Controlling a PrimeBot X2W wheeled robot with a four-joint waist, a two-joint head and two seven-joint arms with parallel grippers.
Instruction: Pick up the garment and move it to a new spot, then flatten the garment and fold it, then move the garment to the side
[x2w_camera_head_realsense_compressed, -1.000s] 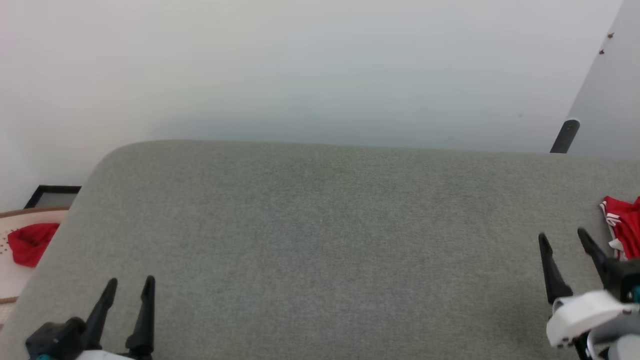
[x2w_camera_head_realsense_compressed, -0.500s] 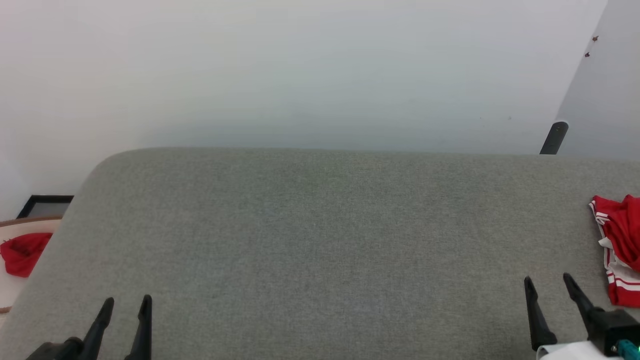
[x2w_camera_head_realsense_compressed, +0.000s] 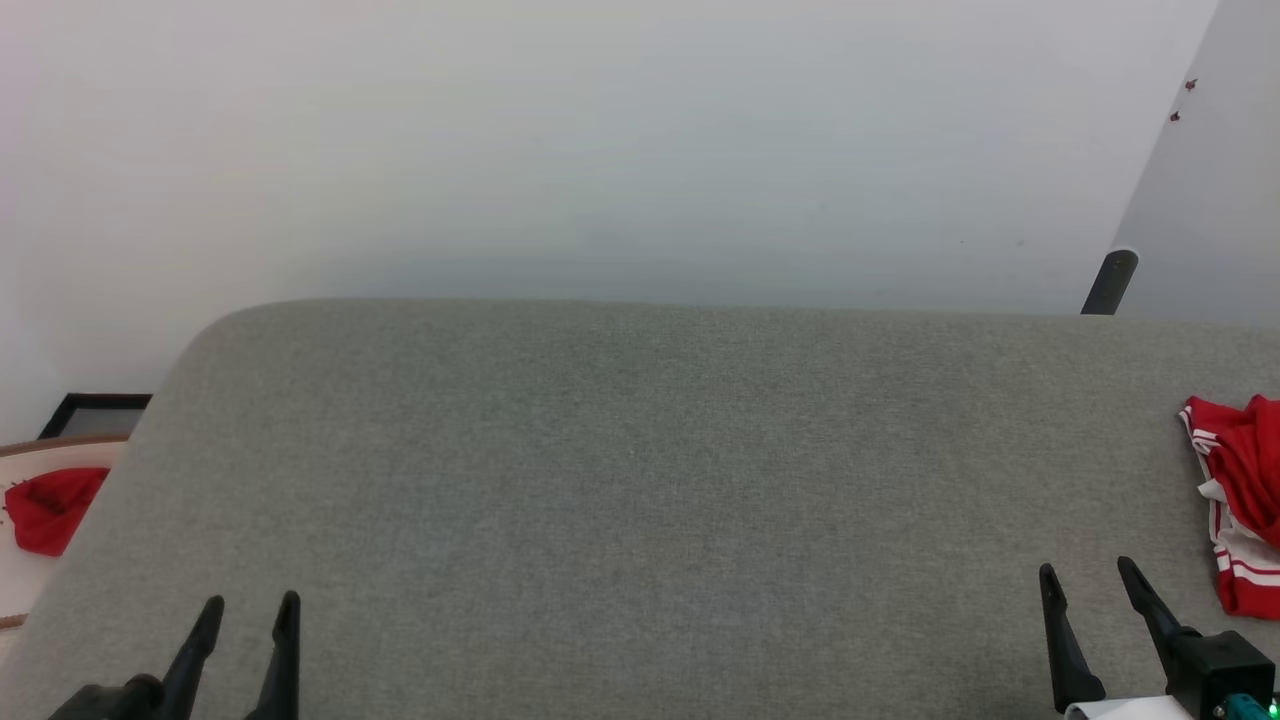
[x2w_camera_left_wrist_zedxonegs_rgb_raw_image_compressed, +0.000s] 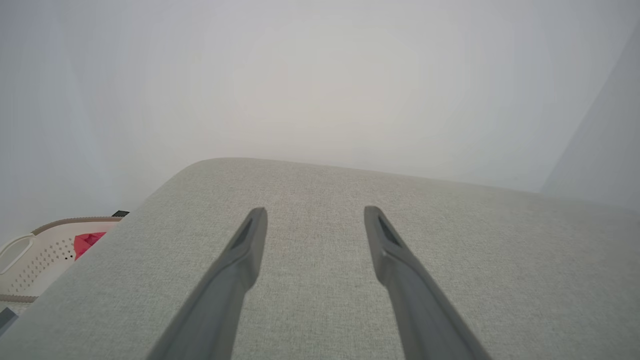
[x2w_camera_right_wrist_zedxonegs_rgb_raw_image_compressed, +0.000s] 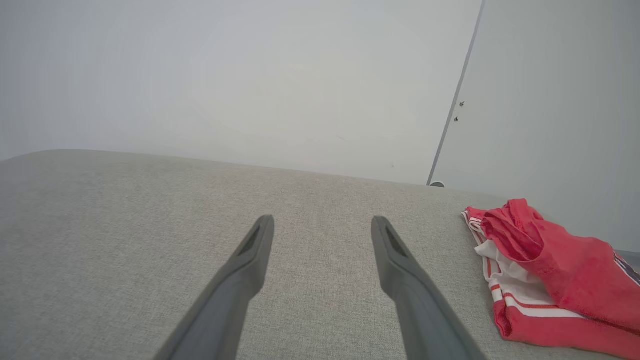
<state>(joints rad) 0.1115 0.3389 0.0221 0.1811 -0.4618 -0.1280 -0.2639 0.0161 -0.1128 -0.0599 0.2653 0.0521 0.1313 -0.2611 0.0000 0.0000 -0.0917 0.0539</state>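
A pale perforated basket (x2w_camera_left_wrist_zedxonegs_rgb_raw_image_compressed: 30, 265) is sitting off the left end of the grey fabric-covered worktop (x2w_camera_head_realsense_compressed: 640, 480), lower than its surface. A small plain red cloth (x2w_camera_head_realsense_compressed: 50, 505) is lying crumpled inside it. The worktop's rounded corner and the picture edge are cutting the basket off, so its full shape and anything deeper inside are hard to make out. Behind it, a dark rectangular frame (x2w_camera_head_realsense_compressed: 95, 410) is leaning or lying by the white wall; I cannot tell which.

The garment (x2w_camera_right_wrist_zedxonegs_rgb_raw_image_compressed: 545, 270) is lying in a bunched heap at the right end of the worktop. In the head view it is running off the right edge, so much of it is out of sight. Its red body is folding loosely over a white part banded with thin red stripes, and a red hem is lying along the bottom. A sliver of dark print is peeking out at the far right of the right wrist view, too little to read.

The right gripper (x2w_camera_head_realsense_compressed: 1087, 570) is hovering over bare fabric near the garment, to its left and not touching it, with its fingers spread apart and holding nothing. The left gripper (x2w_camera_head_realsense_compressed: 250, 605) is hanging over the worktop's left part, well apart from the garment, its fingers likewise parted and empty. The bottom edge of the head view is cutting off both gripper bodies.
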